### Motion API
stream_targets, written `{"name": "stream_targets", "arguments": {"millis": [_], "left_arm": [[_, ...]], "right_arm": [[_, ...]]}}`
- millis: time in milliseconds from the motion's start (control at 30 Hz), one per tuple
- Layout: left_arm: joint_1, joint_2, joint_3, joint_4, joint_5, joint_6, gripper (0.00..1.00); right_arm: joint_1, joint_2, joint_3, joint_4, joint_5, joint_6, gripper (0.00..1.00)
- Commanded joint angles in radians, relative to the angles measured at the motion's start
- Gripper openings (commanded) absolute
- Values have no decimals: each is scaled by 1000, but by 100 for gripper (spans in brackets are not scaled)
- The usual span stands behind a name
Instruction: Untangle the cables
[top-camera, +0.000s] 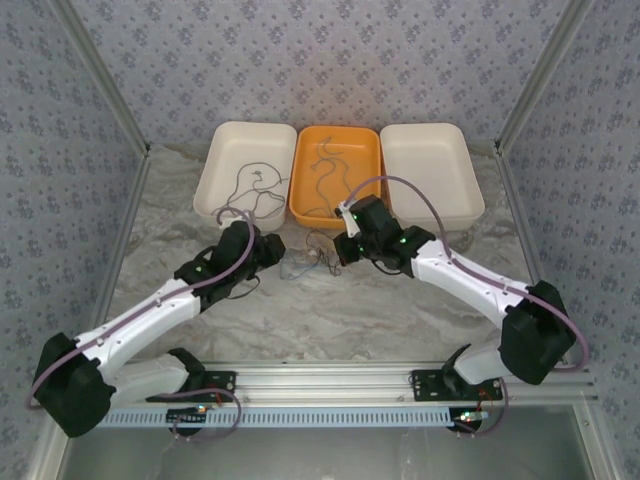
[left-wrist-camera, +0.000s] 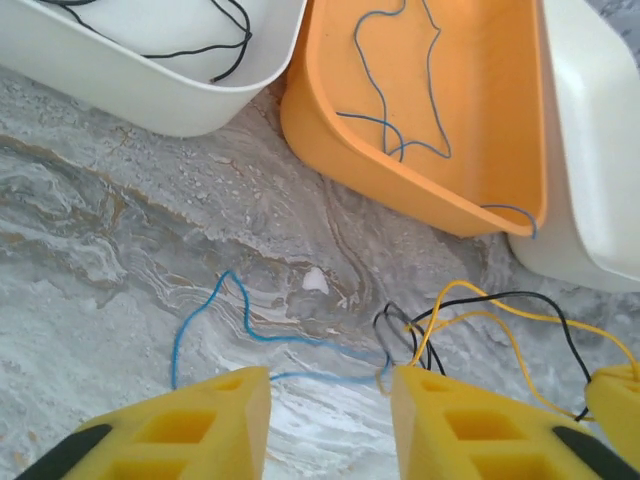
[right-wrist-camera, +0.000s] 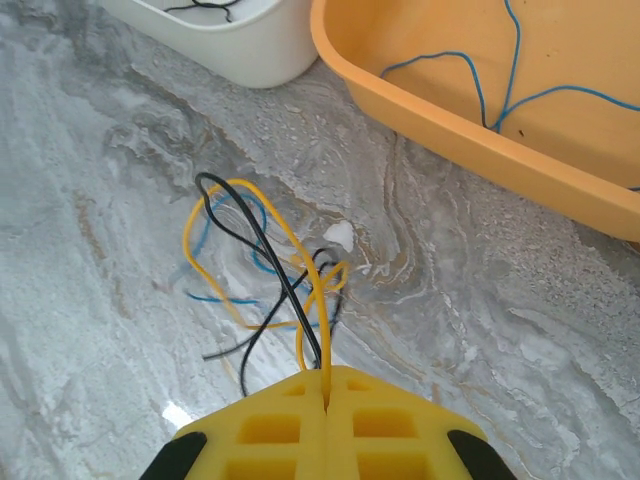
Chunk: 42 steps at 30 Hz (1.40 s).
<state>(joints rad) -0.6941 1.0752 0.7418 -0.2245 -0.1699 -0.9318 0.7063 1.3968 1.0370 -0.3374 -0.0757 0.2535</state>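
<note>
Looking down from the top, I can hardly make out the cables. They are a tiny knot on the table, between both grippers. My right gripper is pressed together, pinching a yellow wire and a black wire. Their ends are hidden between the fingers. My left gripper is spread, with a blue wire at its 11 o'clock. At 12 o'clock from the knot sits the orange tray, with more wire inside.
</note>
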Motion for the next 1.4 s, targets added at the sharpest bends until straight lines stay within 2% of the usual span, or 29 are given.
{"name": "stream_targets", "arguments": {"millis": [0, 233, 333, 467, 633, 733, 833, 933, 1067, 1367], "left_arm": [[-1, -28, 10, -63, -19, -6, 48], [3, -6, -40, 64, 104, -70, 66], [0, 23, -62, 138, 151, -111, 61], [-14, 60, -69, 103, 133, -119, 57], [-45, 151, -96, 77, 126, -109, 54], [-98, 211, -83, 48, 79, -108, 53], [-168, 256, -43, -42, -25, -123, 51], [-199, 293, -32, -56, -62, -136, 44], [-216, 349, -6, -89, -106, -114, 44], [-216, 488, 30, 10, -61, -108, 45]], "right_arm": [[-18, -54, 29, -19, -51, -8, 0], [-57, -175, -44, 6, -129, 3, 0], [-92, -227, -67, -2, -158, 18, 0], [-148, -285, -89, 0, -210, 52, 0], [-183, -304, -96, -36, -217, 74, 0], [-191, -316, -109, -83, -128, 84, 0], [-197, -321, -117, -178, 67, 119, 0], [-214, -337, -174, -227, 219, 190, 0], [-234, -338, -236, -217, 238, 204, 0], [-229, -284, -259, -198, 254, 202, 0]]}}
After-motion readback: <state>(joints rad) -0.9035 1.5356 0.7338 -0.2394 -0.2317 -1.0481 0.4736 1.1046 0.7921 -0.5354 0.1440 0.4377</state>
